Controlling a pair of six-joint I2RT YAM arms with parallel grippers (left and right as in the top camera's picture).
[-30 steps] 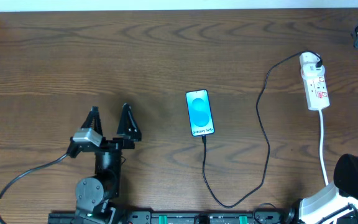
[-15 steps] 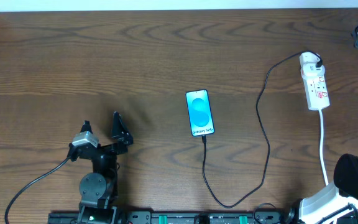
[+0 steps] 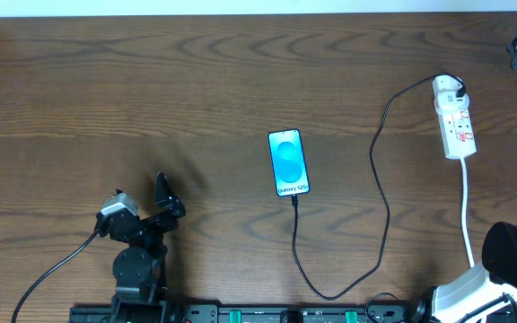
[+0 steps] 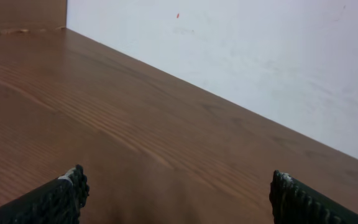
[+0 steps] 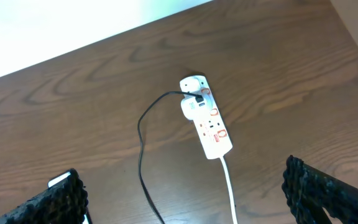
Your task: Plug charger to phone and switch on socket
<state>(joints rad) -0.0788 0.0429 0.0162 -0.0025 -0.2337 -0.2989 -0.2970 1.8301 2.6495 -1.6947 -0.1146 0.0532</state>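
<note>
Left gripper (image 3: 139, 194) has pulled back. A second ago it stood well left of the phone (image 3: 289, 162) and about level with its lower end; now it sits lower-left of the phone, close to its own base at the near edge. Jaws wide apart, nothing between them. The left wrist view shows only bare table (image 3: 196, 81) and a white wall.

Phone has not shifted: screen up, lit blue, mid-table. The charger (image 3: 380, 197) lies as before. Its small tip meets the phone's near short edge and looks seated, though the view is too small to be sure. The cable runs down below the phone, loops right, then climbs to the socket (image 3: 454, 121), well right of the phone and a bit farther back. The black plug sits in the strip's far end. A white cord (image 3: 467, 206) trails from the socket toward the near edge.

Right gripper (image 5: 182, 186) is parked far right of the phone, fingers spread, holding nothing and unchanged. It looks down on the socket from a distance.

My read is that the left arm retreating empty means the phone-end plug-in is done. What remains is the switch, on the right arm's side. I can't tell whether the switch is already on, since the red marks are too small to read.
</note>
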